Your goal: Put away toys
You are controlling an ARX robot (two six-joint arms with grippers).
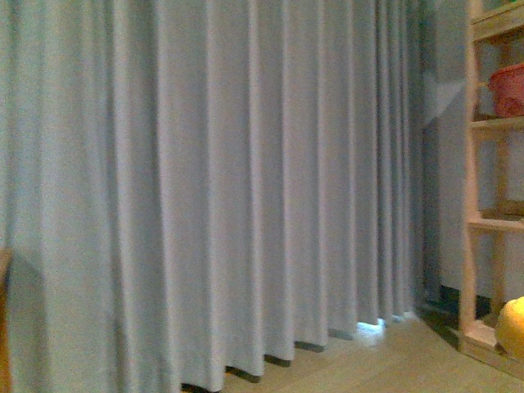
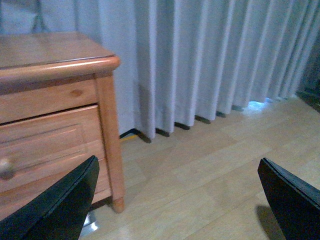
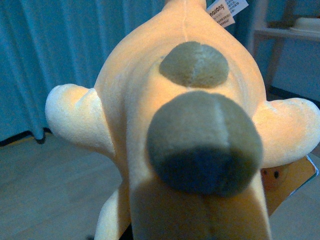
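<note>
The left pincer stands wide apart, while the soft, rounded yellow-orange plush animal fills the right wrist view, hiding whether the right pincer grips it

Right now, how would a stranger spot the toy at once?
Right of the grey curtain stands a wooden shelf. Low by its foot is the toy, a rounded plush. It is yellow-orange; the basket higher on the shelf is red.

Plush toy yellow-orange w/ grey-brown patches; curtain pale grey-blue; dresser reddish-brown; basket red.
</note>
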